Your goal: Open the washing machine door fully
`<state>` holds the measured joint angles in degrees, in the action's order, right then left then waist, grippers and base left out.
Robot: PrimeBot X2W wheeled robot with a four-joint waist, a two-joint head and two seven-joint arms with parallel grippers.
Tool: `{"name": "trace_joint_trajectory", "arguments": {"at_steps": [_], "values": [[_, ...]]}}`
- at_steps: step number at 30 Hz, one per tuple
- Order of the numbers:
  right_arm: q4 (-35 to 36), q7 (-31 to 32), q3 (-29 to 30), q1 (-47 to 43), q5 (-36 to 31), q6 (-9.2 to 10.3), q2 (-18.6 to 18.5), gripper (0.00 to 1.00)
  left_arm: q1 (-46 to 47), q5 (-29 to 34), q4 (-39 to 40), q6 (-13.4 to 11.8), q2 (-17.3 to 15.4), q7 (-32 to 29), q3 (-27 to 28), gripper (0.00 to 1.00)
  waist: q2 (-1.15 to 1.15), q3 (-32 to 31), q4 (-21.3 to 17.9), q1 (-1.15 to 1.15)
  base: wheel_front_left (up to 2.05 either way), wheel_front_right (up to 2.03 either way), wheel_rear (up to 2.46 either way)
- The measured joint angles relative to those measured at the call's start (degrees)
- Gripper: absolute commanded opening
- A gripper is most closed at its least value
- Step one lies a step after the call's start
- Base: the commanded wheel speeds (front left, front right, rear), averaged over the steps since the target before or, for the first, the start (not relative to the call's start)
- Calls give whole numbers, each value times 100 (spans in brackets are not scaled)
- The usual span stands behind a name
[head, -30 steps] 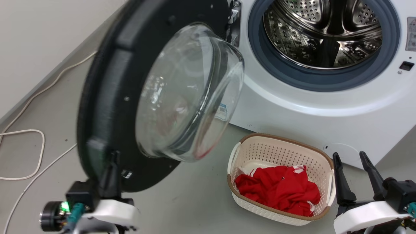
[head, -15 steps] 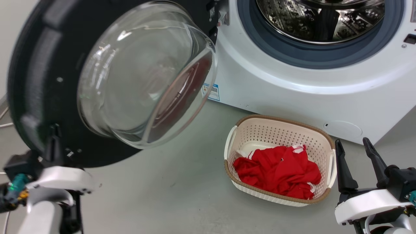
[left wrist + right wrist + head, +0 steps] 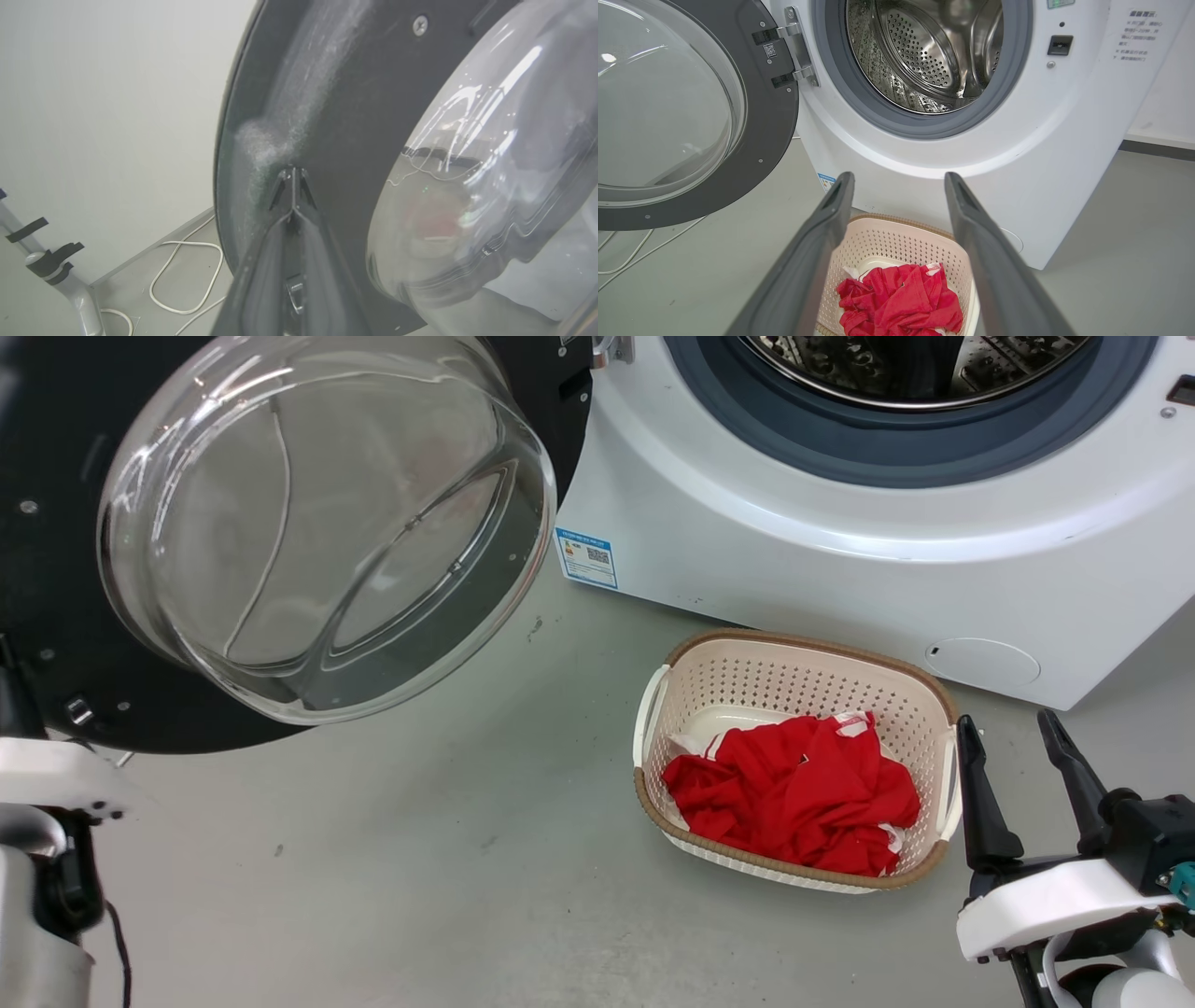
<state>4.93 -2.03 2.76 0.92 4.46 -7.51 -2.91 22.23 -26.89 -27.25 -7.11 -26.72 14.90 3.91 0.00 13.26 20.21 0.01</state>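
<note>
**Washing machine door** (image 3: 56, 616): swung wide on its hinge (image 3: 794, 51), glass bowl facing out over the floor (image 3: 420, 859). Its outer rim is just left of the left gripper (image 3: 293, 173), with the wall (image 3: 93, 93) beyond it.

**Left gripper:** fingers pressed together, tips against the door's dark inner face just inside the rim. Whether anything is pinched between them cannot be told. Loose white cable (image 3: 187, 270) lies on the floor below and to its left.

**Right gripper** (image 3: 1004, 719): fingers spread, holding nothing. It is well apart from the door and just right of the basket (image 3: 794, 658), which holds red cloth (image 3: 794, 793).

**Washing machine** (image 3: 840, 551): ahead of the right gripper, drum (image 3: 924, 56) mouth fully uncovered.

**Open room:** bare floor between the door's lower edge and the basket.

**Change from earlier:** the head camera has shifted, so the whole scene sits differently. Allowing for that, the door has swung farther from the drum mouth. The blue label (image 3: 586, 557), seen through the glass a second ago, is now clear of the bowl. The right gripper keeps its place beside the basket.
</note>
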Motion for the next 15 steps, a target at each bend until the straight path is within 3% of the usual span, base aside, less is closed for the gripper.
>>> {"name": "trace_joint_trajectory", "arguments": {"at_steps": [8, 15], "values": [[-146, -125, -3, 34, 49, 0, 0, 100, 86, 246, -186, 82, 1, 8, 333, 0, 0, -62, -107, 0, 0, 0, 0], [-355, -288, -2, -19, 135, 0, 0, 100, -701, 728, 713, -46, 387, 15, 613, 0, 0, -364, -195, 0, 0, 0, 0]]}}
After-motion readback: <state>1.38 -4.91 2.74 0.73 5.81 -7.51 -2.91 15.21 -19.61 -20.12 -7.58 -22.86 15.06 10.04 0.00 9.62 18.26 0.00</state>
